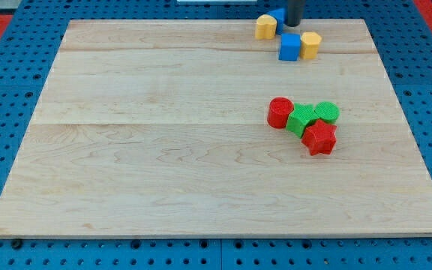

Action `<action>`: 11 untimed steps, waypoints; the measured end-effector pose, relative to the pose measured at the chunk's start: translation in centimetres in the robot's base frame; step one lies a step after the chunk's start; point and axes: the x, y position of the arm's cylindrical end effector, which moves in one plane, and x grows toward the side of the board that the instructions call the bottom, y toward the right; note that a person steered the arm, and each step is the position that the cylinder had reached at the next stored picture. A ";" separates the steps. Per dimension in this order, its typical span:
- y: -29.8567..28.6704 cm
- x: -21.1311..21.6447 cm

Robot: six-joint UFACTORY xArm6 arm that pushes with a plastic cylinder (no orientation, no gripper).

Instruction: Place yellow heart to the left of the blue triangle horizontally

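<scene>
**A:** Start at the near end of the board. What's there?

**B:** The wooden board (163,172) is bare along the view's bottom. Farther in, toward the view's right, sits a cluster: red cylinder (280,112), green star (301,120), green cylinder (326,112) and a red star-like block (320,138), all touching or nearly so. None belongs to the task.

**A:** And at the far edge?

**B:** A blue cube (289,46) with a yellow hexagonal block (310,44) just at its 3 o'clock. Beyond them, the yellow heart (266,26), and touching it at about 2 o'clock, the blue triangle (278,15), largely clear of the rod.

**A:** Where's my tip?

**B:** My tip (294,25) stands at 3 o'clock from the heart, just beside the triangle. There's no pincer to open or close, only the bare rod.

**A:** So the relation that matters?

**B:** The heart lies at roughly 8 o'clock from the triangle, already leftward but slightly nearer. I judge a small nudge toward 12 would level them.
</scene>
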 end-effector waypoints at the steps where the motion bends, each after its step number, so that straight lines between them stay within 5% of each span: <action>1: -2.8 0.2; 3: -2.3 2.7; 6: -10.7 6.4; 8: -17.3 4.2; 9: -16.8 2.5; 11: -9.6 10.4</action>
